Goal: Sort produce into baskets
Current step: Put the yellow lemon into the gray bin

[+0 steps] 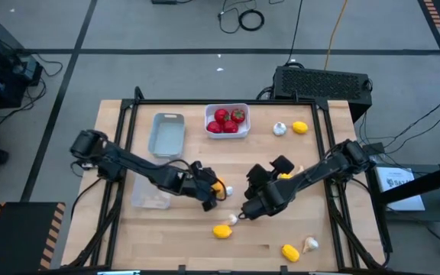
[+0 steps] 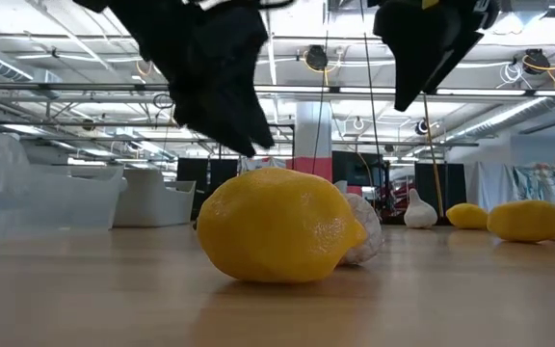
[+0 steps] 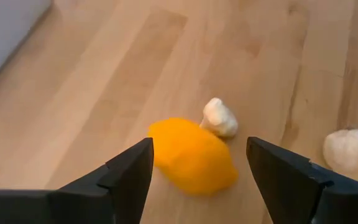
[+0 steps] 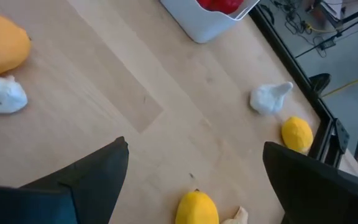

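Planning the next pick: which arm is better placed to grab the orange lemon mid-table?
Left. The left gripper is open with the orange lemon framed between its fingers; the right gripper, also open, has that lemon well off to one side.

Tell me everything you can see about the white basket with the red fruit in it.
The white basket is a small rectangular tray with rounded corners, apparently smooth plastic. It sits flat and upright on the wooden table, toward the far edge, just right of the empty grey basket. Several red fruits with green tops nearly fill it. Neither end effector touches it; a garlic bulb and a lemon lie apart to its right.
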`<action>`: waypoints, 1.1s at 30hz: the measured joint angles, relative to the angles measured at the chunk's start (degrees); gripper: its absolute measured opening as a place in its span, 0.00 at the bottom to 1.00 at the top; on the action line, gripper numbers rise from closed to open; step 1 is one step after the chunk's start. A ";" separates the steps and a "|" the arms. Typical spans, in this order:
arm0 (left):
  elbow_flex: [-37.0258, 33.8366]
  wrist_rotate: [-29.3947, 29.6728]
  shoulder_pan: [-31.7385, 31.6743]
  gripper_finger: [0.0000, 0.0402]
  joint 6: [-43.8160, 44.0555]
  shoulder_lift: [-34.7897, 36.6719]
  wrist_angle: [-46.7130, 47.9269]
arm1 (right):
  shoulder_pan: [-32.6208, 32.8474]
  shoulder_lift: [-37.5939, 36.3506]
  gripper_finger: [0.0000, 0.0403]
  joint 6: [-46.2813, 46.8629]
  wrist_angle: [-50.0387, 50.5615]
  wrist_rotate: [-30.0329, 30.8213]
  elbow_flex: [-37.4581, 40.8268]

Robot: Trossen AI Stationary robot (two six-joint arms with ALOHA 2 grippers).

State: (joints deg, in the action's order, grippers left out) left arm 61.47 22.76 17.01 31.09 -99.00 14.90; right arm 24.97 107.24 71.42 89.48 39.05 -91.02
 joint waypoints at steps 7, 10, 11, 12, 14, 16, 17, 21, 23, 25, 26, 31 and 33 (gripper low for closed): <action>0.74 0.07 -0.64 0.66 0.15 -4.28 -0.39 | -0.58 0.02 0.89 -1.12 -0.74 -0.09 0.00; 0.75 0.26 -1.02 0.66 0.17 -4.98 -2.49 | -1.28 0.02 0.89 -2.18 -1.28 -0.07 0.00; 0.75 0.26 -1.19 0.66 0.17 -4.99 -2.54 | -1.43 0.02 0.89 -2.32 -1.51 -0.07 0.00; 0.75 0.30 -1.35 0.66 0.17 -5.10 -2.91 | -1.68 0.02 0.89 -2.72 -1.74 -0.07 0.00; 0.77 0.56 -1.67 0.66 0.20 -5.65 -3.89 | -1.77 0.02 0.89 -3.52 -2.99 -0.07 0.00; 0.68 1.44 -1.76 0.66 0.99 -6.00 -3.35 | -1.75 0.02 0.89 -4.31 -3.99 -0.09 0.00; 0.70 2.05 -1.84 0.66 1.66 -6.47 -4.08 | -1.75 0.02 0.89 -4.73 -4.36 -0.08 0.00; 0.73 2.88 -1.93 0.66 3.08 -8.42 -4.26 | -1.72 0.02 0.89 -5.08 -5.23 -0.14 0.00; 0.79 3.19 -1.93 0.66 3.11 -9.11 -4.45 | -1.66 0.02 0.89 -5.08 -5.32 -0.15 0.00; 0.88 3.23 -1.93 0.66 3.12 -9.79 -4.74 | -1.66 0.02 0.89 -5.08 -5.34 -0.13 -0.02; 0.94 3.21 -1.93 0.66 3.14 -10.11 -4.88 | -1.66 0.04 0.89 -5.08 -5.40 -0.13 -0.02; 0.91 2.97 -1.60 0.66 3.08 -10.27 -4.32 | -1.66 0.04 0.89 -5.08 -5.47 -0.13 -0.02; 0.81 2.81 -1.27 0.66 3.08 -10.34 -4.05 | -1.66 0.04 0.89 -5.08 -5.47 -0.13 -0.02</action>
State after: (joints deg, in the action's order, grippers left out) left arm 62.28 25.58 15.74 34.17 -109.34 10.85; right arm 23.31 107.28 66.35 84.01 38.92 -91.05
